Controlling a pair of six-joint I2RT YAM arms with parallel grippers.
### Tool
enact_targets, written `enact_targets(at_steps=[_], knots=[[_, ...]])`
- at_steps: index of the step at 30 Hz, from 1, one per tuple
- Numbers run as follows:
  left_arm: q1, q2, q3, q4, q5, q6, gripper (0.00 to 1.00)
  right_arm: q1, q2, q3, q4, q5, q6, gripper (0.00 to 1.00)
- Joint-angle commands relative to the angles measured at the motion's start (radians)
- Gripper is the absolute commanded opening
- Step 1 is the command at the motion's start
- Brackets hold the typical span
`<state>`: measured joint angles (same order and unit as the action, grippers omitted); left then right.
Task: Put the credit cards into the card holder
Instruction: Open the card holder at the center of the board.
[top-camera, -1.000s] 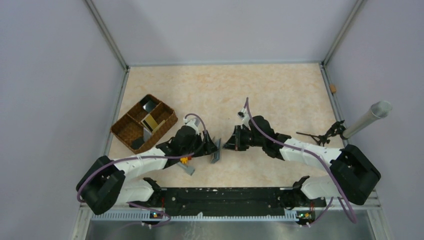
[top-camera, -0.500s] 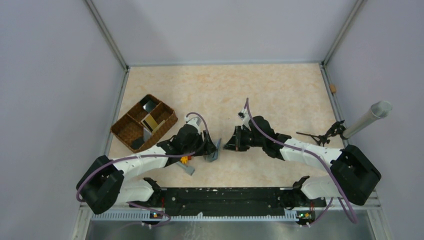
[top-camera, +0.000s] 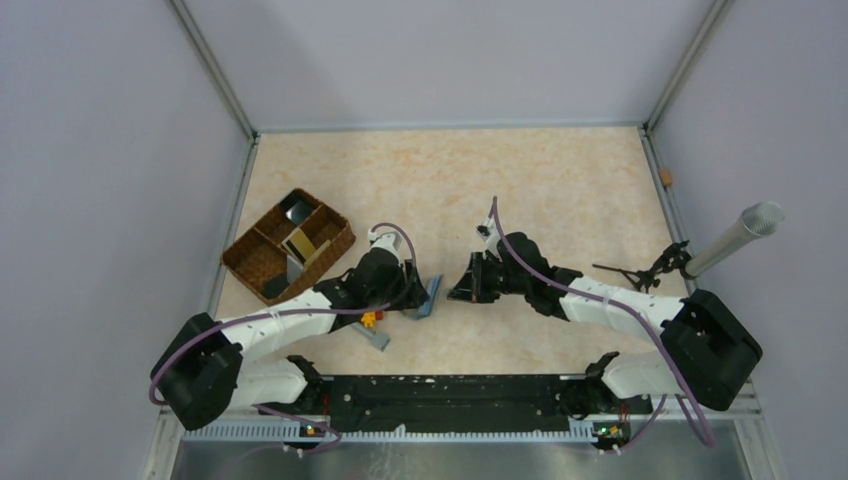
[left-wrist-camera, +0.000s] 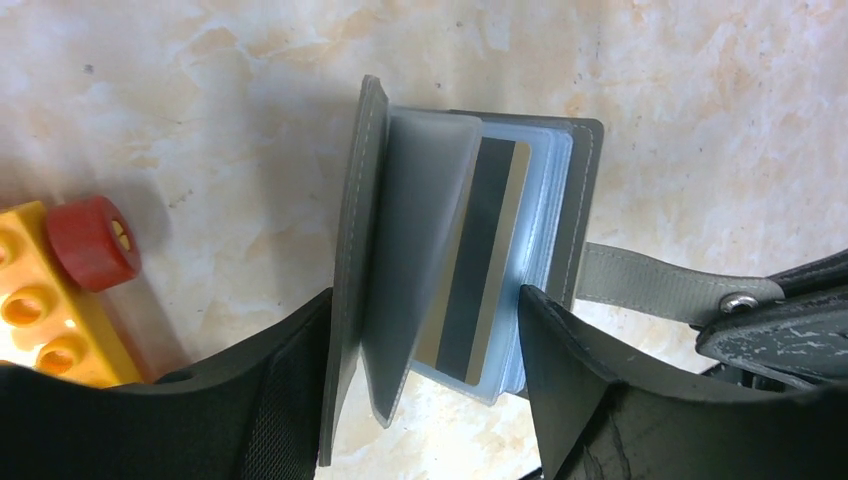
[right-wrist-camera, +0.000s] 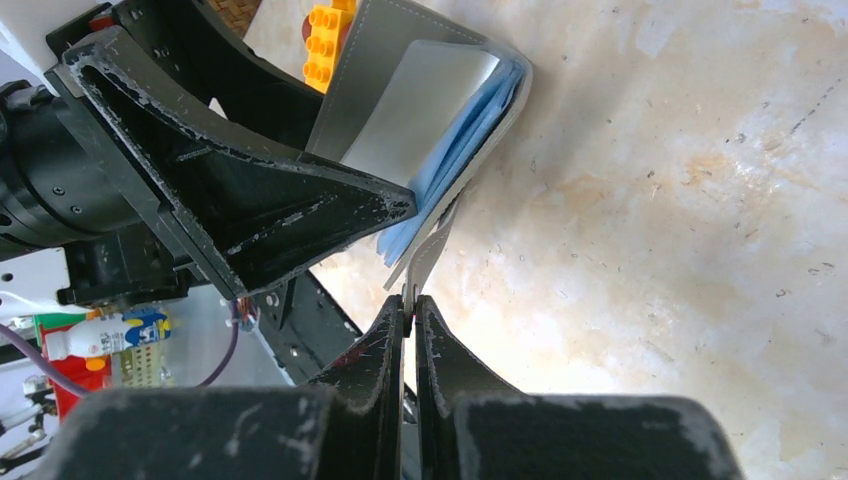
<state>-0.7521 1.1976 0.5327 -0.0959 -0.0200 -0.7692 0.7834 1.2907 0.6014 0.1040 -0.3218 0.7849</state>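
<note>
1. My left jaws are set wide, one finger on each cover of the card holder (left-wrist-camera: 365, 250), clasping it part-open like a book near the middle of the tabletop (left-wrist-camera: 700, 100).
2. My right jaws are pressed together on the holder's grey strap (left-wrist-camera: 650, 285), just beside the left jaws.
3. One credit card (left-wrist-camera: 478, 265), gold with a dark stripe, sits in a blue-grey pocket of the holder.
4. A yellow toy brick (left-wrist-camera: 40, 320) lies just beside the holder.
5. A woven tray (top-camera: 322, 262), farther to my left, holds more cards (top-camera: 305, 243).
</note>
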Motion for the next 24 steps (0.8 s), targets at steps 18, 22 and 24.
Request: enact_targets(at_steps=[18, 22, 24], knots=[[-0.013, -0.05, 0.04, -0.111, -0.178, 0.057, 0.44, 0.012, -0.001, 0.005, 0.022, 0.04, -0.016, 0.0], [-0.013, -0.056, 0.028, -0.087, -0.152, 0.053, 0.32, 0.012, 0.016, -0.003, 0.007, 0.077, -0.016, 0.0], [-0.013, -0.059, 0.021, -0.076, -0.141, 0.045, 0.26, 0.012, 0.03, -0.002, 0.001, 0.09, -0.015, 0.0]])
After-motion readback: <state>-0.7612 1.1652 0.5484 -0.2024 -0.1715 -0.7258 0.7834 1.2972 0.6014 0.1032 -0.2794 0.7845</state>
